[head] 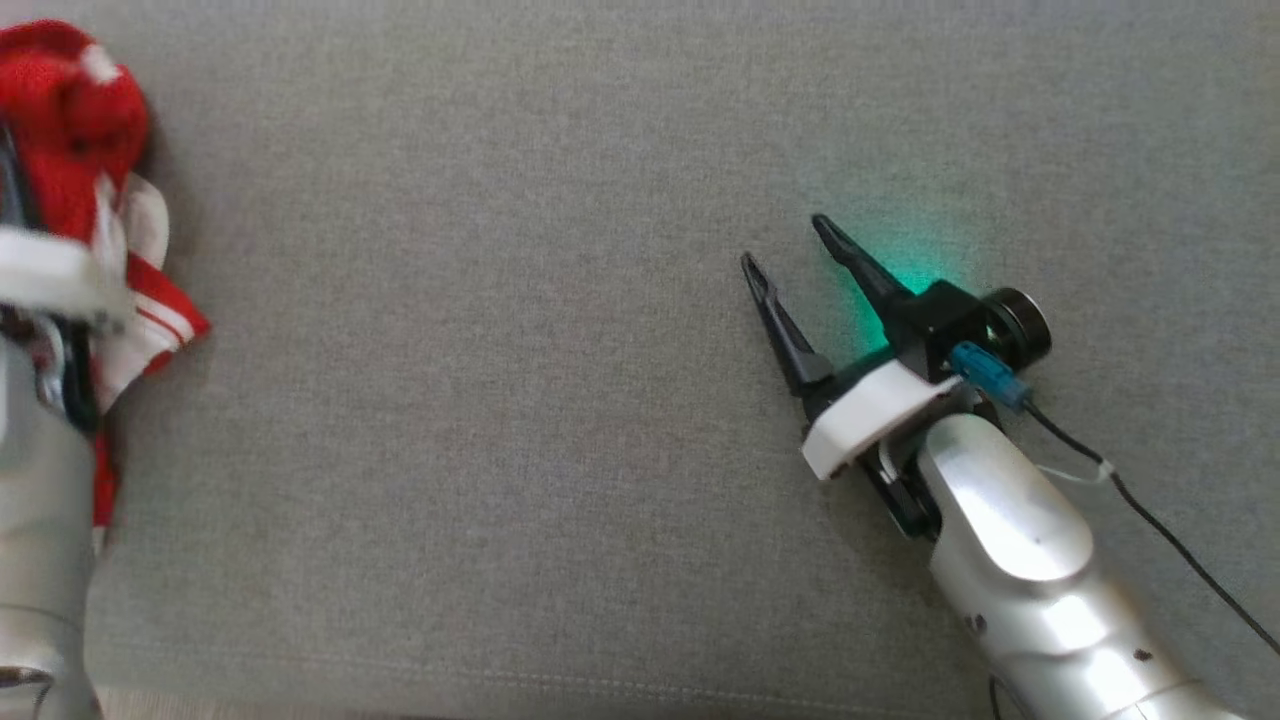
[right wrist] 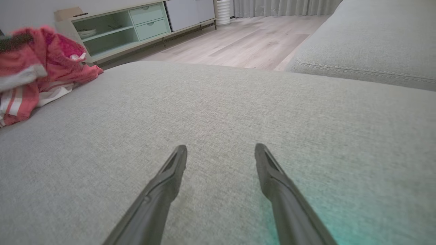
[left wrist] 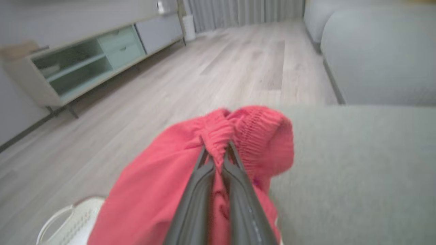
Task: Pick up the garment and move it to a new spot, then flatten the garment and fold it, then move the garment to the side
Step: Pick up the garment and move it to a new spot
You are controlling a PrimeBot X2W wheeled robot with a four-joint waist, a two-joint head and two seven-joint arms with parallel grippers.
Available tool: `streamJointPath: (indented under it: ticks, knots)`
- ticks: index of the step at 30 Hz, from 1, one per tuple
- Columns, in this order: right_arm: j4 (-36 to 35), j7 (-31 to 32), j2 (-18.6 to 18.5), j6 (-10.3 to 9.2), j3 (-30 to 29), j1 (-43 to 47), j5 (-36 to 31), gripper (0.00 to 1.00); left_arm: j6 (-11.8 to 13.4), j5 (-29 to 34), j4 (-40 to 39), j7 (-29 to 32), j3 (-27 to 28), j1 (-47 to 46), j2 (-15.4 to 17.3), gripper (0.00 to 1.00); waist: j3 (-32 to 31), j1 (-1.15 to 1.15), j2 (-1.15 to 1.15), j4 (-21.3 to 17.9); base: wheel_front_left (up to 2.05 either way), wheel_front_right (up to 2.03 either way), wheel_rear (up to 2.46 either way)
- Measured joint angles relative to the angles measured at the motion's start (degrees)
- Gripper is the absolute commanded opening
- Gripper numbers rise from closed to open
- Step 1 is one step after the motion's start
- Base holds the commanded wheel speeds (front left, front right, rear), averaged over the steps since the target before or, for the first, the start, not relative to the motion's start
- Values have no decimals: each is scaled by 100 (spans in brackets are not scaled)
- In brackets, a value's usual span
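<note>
The garment [head: 70, 110], red with white red-striped sleeve parts, is bunched at the far left edge of the grey sofa cushion [head: 500, 400]. In the left wrist view my left gripper [left wrist: 218, 149] is shut on a ribbed red fold of the garment [left wrist: 153, 190], which droops below the fingers. In the head view the left arm's white mount [head: 50, 275] lies over the cloth. My right gripper [head: 782, 240] rests open over bare cushion at the right, far from the cloth. The right wrist view shows the right gripper [right wrist: 220, 149] with fingers spread and the garment [right wrist: 51, 64] at the far left.
A white basket [left wrist: 64, 221] sits below the cushion's left edge. Beyond lie a wooden floor [left wrist: 221, 68] and a low pale-green cabinet [right wrist: 129, 27]. Another grey sofa section [right wrist: 357, 51] adjoins on the far right. A black cable [head: 1150, 520] trails from the right wrist.
</note>
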Motion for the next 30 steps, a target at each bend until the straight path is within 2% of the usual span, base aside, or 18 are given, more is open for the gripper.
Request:
streamJointPath:
  ticks: [8,12,17,23,30]
  knots:
    - [32,9,-46,0,40,263,141,100,-158,127,-1929,-19,-148,-46,-49,0,-366,-1,0,-118,0,0,0]
    - [-68,9,-47,0,200,374,369,100,-244,-69,-2626,-37,-234,-38,-399,0,-506,-1,0,-362,0,0,0]
    - [-171,15,-46,0,465,529,580,100,-261,-358,-3144,-48,-781,58,-911,0,-635,-1,0,-830,0,0,0]
    - [-368,16,-45,0,692,554,825,100,-264,-779,-3397,-49,-1768,317,-1358,0,-732,-1,0,-1560,0,0,0]
    - [-614,16,-44,0,712,610,927,100,-303,-1255,-3382,-48,-2568,693,-1664,0,-780,-1,0,-2437,0,0,0]
